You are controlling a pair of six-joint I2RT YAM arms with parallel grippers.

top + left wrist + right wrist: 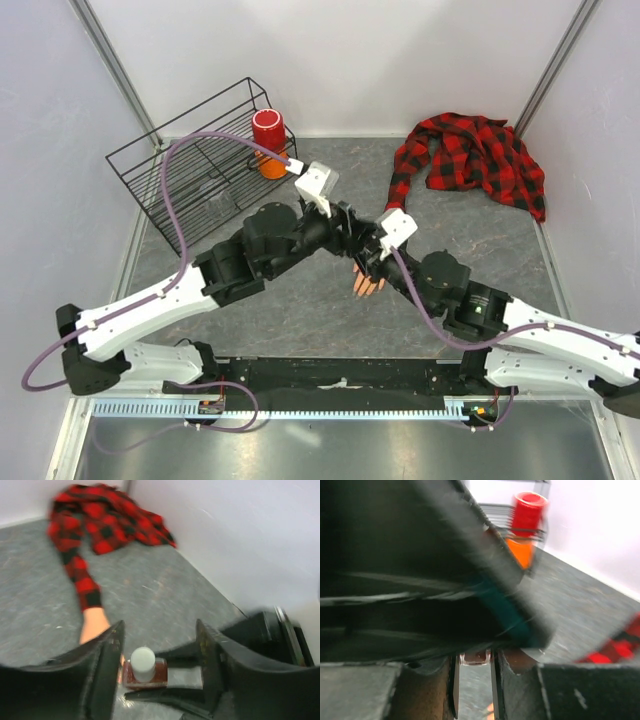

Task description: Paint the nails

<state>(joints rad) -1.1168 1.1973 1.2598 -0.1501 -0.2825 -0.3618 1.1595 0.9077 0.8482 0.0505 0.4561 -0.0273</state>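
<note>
Near the middle of the grey surface point(300, 300), the two arms meet tip to tip. The right end effector point(474, 680) is clenched on a small polish bottle point(145, 674). The wrist view shows the bottle's clear glass base pinched between the two fingers point(506, 680).

The left end effector point(160, 627) is released. Its fingers point(107, 665) stand wide apart on either side of the bottle's white cap point(142, 661) and do not touch it. Both wrist views are blurred.

The pale mannequin hand point(367, 283) lies just at 6 o'clock of the joined tips, palm down. Its fingertips point toward 7 o'clock. The nails point(362, 293) sit at those fingertips and are too small to make out one by one.

From the wrist, the red-and-black plaid sleeve point(82, 582) runs toward 1 o'clock. It joins the crumpled plaid shirt point(475, 160) by the far right wall.

At 10 o'clock stands a black wire basket point(190, 175). Beside its right end, a red cup point(268, 130) sits upside down on an orange object point(272, 166).
</note>
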